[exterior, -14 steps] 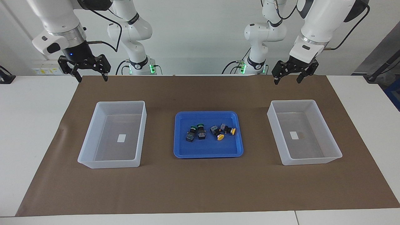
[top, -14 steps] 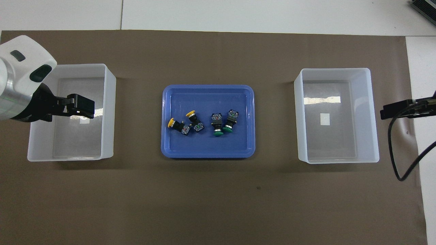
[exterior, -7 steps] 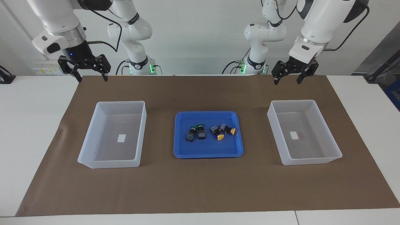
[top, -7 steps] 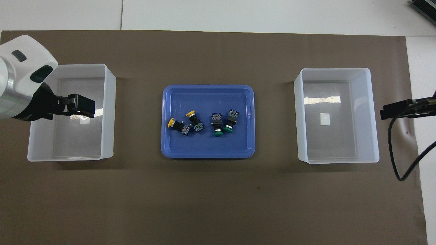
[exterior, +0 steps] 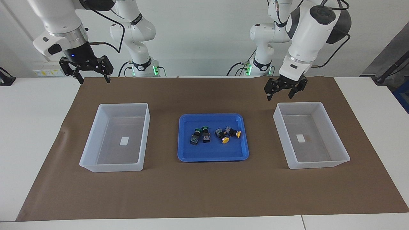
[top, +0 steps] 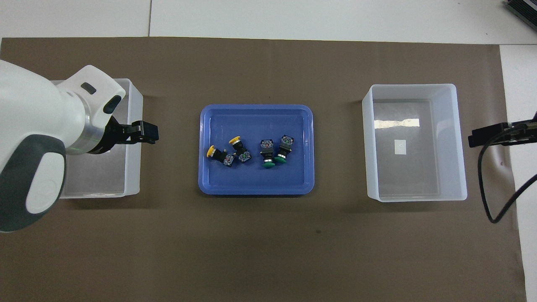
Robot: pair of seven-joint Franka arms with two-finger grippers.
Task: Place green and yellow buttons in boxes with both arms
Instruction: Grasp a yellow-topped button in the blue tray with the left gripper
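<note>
Two green buttons (exterior: 200,130) (top: 275,161) and two yellow buttons (exterior: 225,140) (top: 211,151) lie together in the blue tray (exterior: 211,158) (top: 256,108) at the table's middle. One empty white box (exterior: 300,103) (top: 133,167) stands toward the left arm's end. The other empty white box (exterior: 123,104) (top: 413,86) stands toward the right arm's end. My left gripper (exterior: 279,94) (top: 142,133) is open and empty, up in the air over its box's tray-side edge. My right gripper (exterior: 95,76) (top: 486,136) is open and empty, and waits high over the mat's edge by the robots.
A brown mat (exterior: 204,191) covers the table under the tray and boxes. The white bases of my two arms with green lights (exterior: 140,64) (exterior: 262,64) stand at the robots' end. A black cable (top: 486,201) hangs by the right gripper.
My left arm has swung toward the blue tray and come lower, its gripper still open. The right arm, buttons, tray and boxes have not moved.
</note>
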